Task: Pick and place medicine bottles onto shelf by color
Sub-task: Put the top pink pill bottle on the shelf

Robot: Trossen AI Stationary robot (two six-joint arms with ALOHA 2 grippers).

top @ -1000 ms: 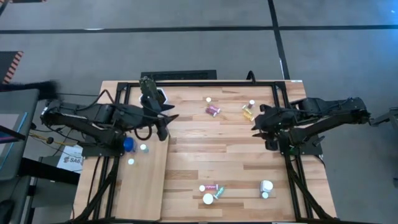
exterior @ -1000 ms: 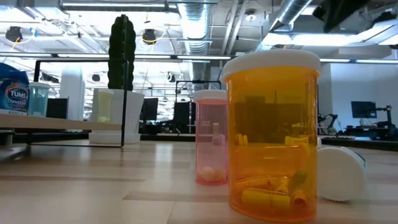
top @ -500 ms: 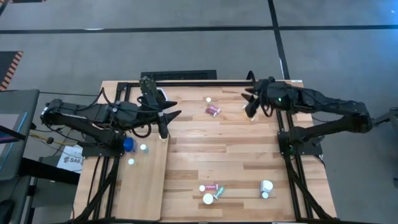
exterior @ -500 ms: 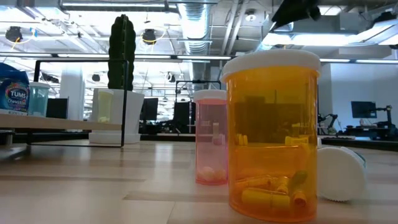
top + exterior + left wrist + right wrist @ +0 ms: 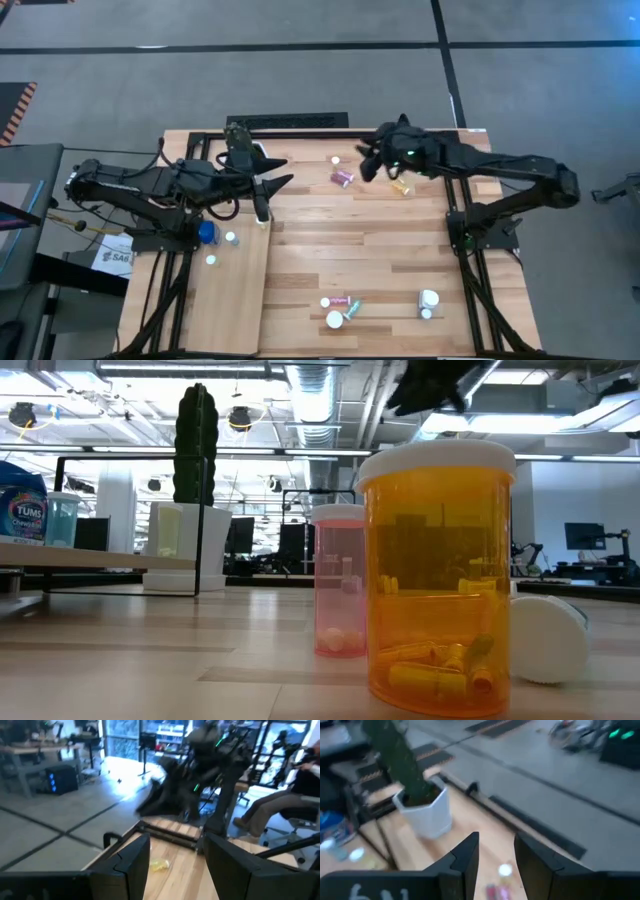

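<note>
My right gripper (image 5: 364, 167) is open and empty above the table's far middle, just right of a lying pink bottle (image 5: 343, 178) and a white-capped bottle (image 5: 335, 160); both show past its fingers in the right wrist view, the cap (image 5: 505, 870) and the pink bottle (image 5: 495, 892). An amber bottle (image 5: 400, 185) lies under its arm. My left gripper (image 5: 271, 195) is open and empty at the far right corner of the pale shelf (image 5: 232, 295), which carries a blue bottle (image 5: 206, 233) and three small bottles (image 5: 231, 238). More bottles lie near the front edge (image 5: 340, 305).
A white hexagonal pot with a green plant (image 5: 422, 812) stands at the far left by my left arm. In the low view an amber bottle (image 5: 435, 580) and a pink bottle (image 5: 340, 580) stand close up, and a white one (image 5: 545, 638) lies beside them. A seated person (image 5: 280, 810) shows beyond the table.
My right gripper has gone from the table's right side toward the far edge, then toward the table's left, and is now beside the far pink bottle. The bottles have kept still.
</note>
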